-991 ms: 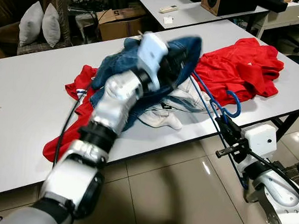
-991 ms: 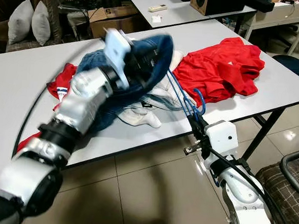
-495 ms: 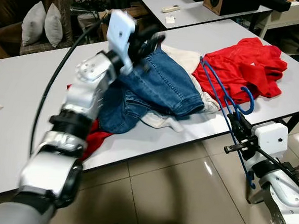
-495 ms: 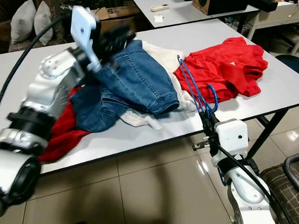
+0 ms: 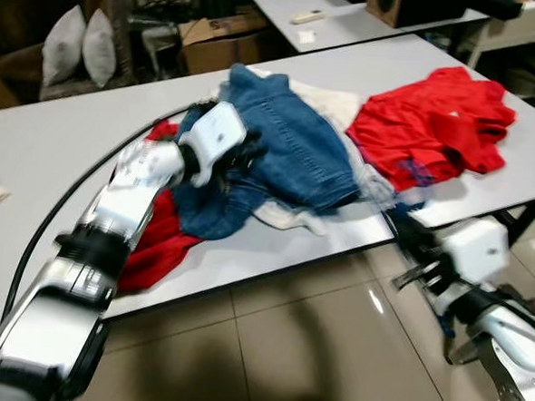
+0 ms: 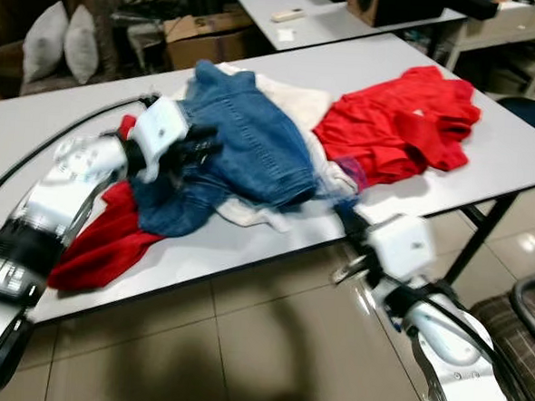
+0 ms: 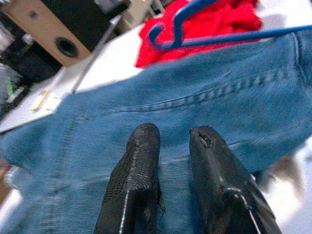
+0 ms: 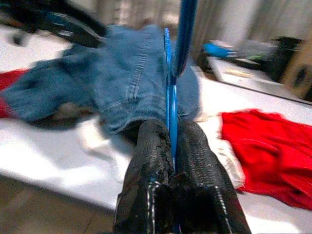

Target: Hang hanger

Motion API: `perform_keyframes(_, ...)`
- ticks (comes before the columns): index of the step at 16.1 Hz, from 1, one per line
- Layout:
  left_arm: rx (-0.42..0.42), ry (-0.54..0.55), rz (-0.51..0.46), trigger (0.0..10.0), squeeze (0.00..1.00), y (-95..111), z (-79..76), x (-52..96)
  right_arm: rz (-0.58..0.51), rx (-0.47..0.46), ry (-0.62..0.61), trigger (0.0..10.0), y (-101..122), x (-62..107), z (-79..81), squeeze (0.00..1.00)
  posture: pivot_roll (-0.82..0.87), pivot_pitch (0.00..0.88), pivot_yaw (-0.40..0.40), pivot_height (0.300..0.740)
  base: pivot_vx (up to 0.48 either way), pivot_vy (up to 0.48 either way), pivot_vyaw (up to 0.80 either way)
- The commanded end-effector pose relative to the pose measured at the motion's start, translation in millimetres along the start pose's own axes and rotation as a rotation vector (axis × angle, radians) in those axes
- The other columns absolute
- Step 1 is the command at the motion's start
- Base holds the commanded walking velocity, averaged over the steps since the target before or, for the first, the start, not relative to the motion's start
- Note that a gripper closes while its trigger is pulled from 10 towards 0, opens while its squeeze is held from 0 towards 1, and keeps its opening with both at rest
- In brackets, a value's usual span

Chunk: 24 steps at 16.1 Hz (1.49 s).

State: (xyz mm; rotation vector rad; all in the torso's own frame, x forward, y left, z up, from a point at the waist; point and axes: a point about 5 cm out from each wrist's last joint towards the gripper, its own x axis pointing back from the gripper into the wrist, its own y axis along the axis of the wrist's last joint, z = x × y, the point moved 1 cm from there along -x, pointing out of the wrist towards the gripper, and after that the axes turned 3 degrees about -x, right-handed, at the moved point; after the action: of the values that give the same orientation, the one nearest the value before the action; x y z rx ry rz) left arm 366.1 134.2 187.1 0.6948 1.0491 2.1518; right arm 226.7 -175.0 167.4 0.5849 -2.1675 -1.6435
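Note:
A blue plastic hanger (image 8: 170, 83) stands up between the fingers of my right gripper (image 8: 171, 129), which is shut on it near the hook. That gripper (image 5: 402, 229) hangs at the near edge of the white table (image 5: 52, 151); the hanger is motion-blurred in the eye views. Blue jeans (image 5: 298, 148) lie on the table over a white garment (image 5: 333, 100). My left gripper (image 5: 243, 154) hovers just over the denim, fingers (image 7: 141, 146) slightly apart with nothing between them. The hanger's hook (image 7: 170, 29) shows beyond the jeans in the left wrist view.
A red garment (image 5: 436, 120) is spread on the table's right side, another red one (image 5: 161, 239) near its front left. Behind stand a cardboard box (image 5: 223, 39), a chair with two grey pillows (image 5: 73, 39) and a second table (image 5: 351, 15). Tiled floor lies below.
My left gripper has come down from its raised position and let go of the jeans, which now lie flat on the table. The right gripper with the hanger has stayed at about the same height.

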Motion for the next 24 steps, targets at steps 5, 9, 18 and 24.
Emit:
perform_keyframes(5, 0.031, -0.119, 0.046, 10.0, 0.00, -7, -0.9, 41.9, 0.031, 0.032, 0.268, 10.0, 18, 1.4, 17.6, 0.00, -0.13, 0.000, 0.125, 0.740, 0.000, 0.000, 0.00)
perform_keyframes(9, -0.039, -0.092, 0.148, 10.0, 0.00, -18, 2.8, 50.5, 0.073, 0.043, 0.300, 10.0, 17, 4.8, 16.0, 0.00, -0.12, 0.000, 0.114, 0.740, 0.000, 0.000, 0.00)
perform_keyframes(18, -0.190, -0.007, 0.164, 10.0, 0.25, -22, -8.9, 20.6, 0.216, 0.169, -0.067, 10.0, -4, 13.4, -35.7, 0.00, -0.15, 0.000, 0.135, 0.740, 0.000, 0.000, 0.00)
perform_keyframes(24, -0.222, 0.102, 0.120, 10.0, 0.00, -17, -5.3, 3.9, 0.058, 0.086, -0.339, 10.0, 14, 13.4, -69.3, 0.00, -0.15, 0.000, 0.132, 0.740, 0.000, 0.000, 0.00)
